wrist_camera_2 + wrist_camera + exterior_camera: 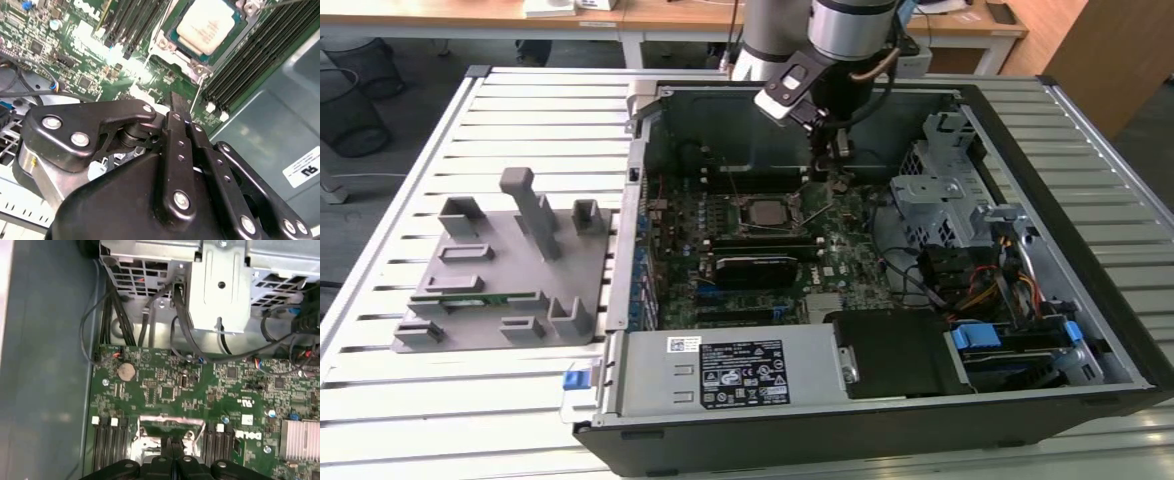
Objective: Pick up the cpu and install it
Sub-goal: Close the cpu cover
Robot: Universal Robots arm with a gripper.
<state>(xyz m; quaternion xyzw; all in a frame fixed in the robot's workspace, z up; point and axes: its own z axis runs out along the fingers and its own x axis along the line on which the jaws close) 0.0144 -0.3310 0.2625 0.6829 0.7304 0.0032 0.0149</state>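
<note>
Arm: the single arm reaches down from the far side into an open computer case (1107,330) lying on a slatted metal table (520,110).
Gripper (826,172): it hangs low over the motherboard (847,250), just past the far edge of the socket and slightly to the exterior view's right of it.
Gripper state: in both wrist views the two black fingers (169,447) are pressed together with only a thin seam between them. Nothing can be seen held between them.
Gripper in second wrist view (177,100): the joined tips point at the green board near the corner of the socket frame. They do not touch the board.
Cpu (209,25): it lies flat in its socket, silver top up, with the metal socket frame around it. It is apart from the gripper.
Cpu in exterior view (765,212): it sits near the middle of the board, with dark memory slots (250,55) running on either side of the socket.
Coin battery (126,371): it sits on the board, between the socket and the silver drive cage (220,285).
Power supply (720,370): it fills the near end of the case.
Grey fixture (494,270): it stands on the table, outside the case on the exterior view's left.
Memory stick (467,298): long and green, it lies in the fixture, well apart from the gripper.
</note>
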